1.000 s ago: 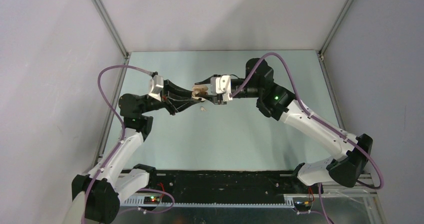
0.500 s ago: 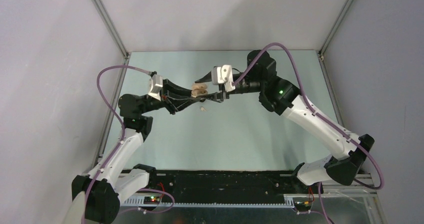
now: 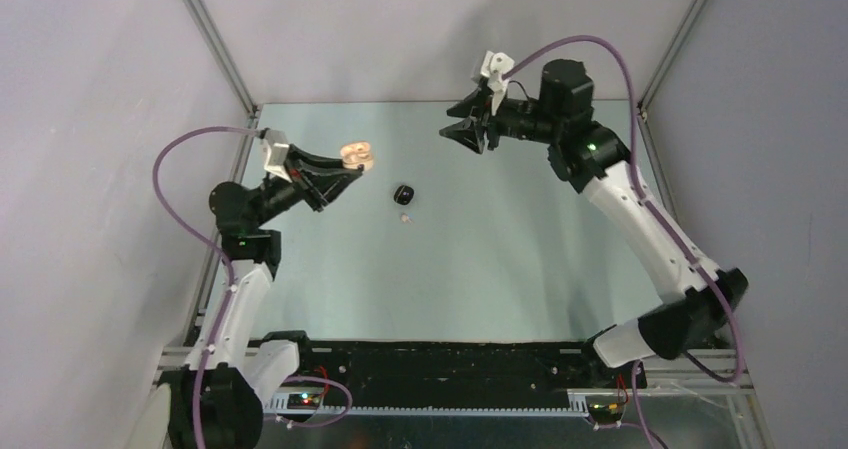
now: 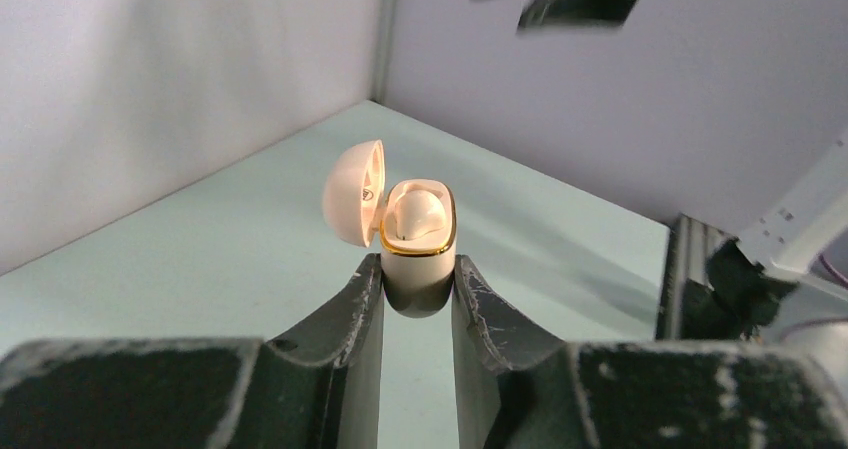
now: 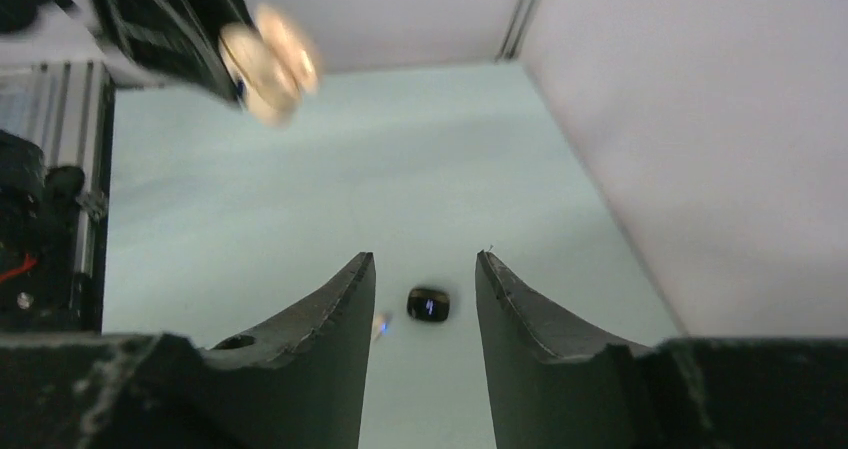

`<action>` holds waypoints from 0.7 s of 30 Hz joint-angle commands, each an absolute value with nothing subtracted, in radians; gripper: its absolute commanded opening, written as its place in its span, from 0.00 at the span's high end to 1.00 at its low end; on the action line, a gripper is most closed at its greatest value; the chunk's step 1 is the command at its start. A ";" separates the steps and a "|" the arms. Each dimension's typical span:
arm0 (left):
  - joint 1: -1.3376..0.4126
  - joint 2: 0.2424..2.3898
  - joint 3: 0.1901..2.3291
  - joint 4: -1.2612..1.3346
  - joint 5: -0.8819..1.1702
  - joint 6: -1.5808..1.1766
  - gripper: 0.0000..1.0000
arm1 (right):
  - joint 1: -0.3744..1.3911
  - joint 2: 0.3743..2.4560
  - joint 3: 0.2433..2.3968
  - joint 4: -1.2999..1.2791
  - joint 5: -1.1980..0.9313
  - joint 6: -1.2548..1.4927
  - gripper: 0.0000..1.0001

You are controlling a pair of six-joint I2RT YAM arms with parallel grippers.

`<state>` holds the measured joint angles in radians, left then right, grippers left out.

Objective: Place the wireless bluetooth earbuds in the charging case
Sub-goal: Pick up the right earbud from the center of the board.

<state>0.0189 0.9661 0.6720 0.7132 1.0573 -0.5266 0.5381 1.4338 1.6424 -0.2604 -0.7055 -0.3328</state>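
Note:
My left gripper (image 4: 417, 269) is shut on the lower body of a cream charging case (image 4: 417, 244) with a gold rim. Its lid (image 4: 355, 191) is hinged open to the left, and one pale earbud (image 4: 415, 214) sits inside. In the top view the charging case (image 3: 356, 154) is held up over the table's left part. My right gripper (image 3: 465, 134) hovers high at the back, open, nothing between its fingers (image 5: 350, 299). Below it on the table lie a small black rounded case (image 5: 428, 305) and a loose pale earbud (image 5: 380, 324) with a blue light. In the top view that earbud (image 3: 405, 216) lies just near of the black case (image 3: 404, 193).
The pale green table (image 3: 500, 269) is walled by grey panels with metal corner posts (image 3: 215, 39). The right arm's links (image 3: 650, 229) stretch along the right side. A black rail (image 3: 440, 369) with the arm bases runs along the near edge.
The two grippers, close together over the table's middle before, have drawn apart. The left one carried the cream case back and left. The right one moved back and right, uncovering the black case.

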 commanded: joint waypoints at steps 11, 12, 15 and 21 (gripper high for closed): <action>0.170 0.739 0.717 0.368 1.022 -0.451 1.00 | 0.573 2.230 2.425 -1.238 -0.747 -0.874 0.54; 0.171 0.729 0.716 0.356 1.018 -0.443 1.00 | 0.579 2.291 2.451 -1.260 -0.729 -0.918 0.50; 0.174 0.714 0.723 0.316 1.013 -0.442 1.00 | 0.614 2.333 2.414 -1.248 -0.697 -1.015 0.45; 0.181 0.694 0.728 0.286 1.014 -0.450 1.00 | 0.671 2.381 2.342 -1.153 -0.622 -1.084 0.45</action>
<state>0.1688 0.7174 0.6846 0.3145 1.0245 -0.4660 0.6376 2.3539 2.3375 -1.1553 -0.6743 -0.9905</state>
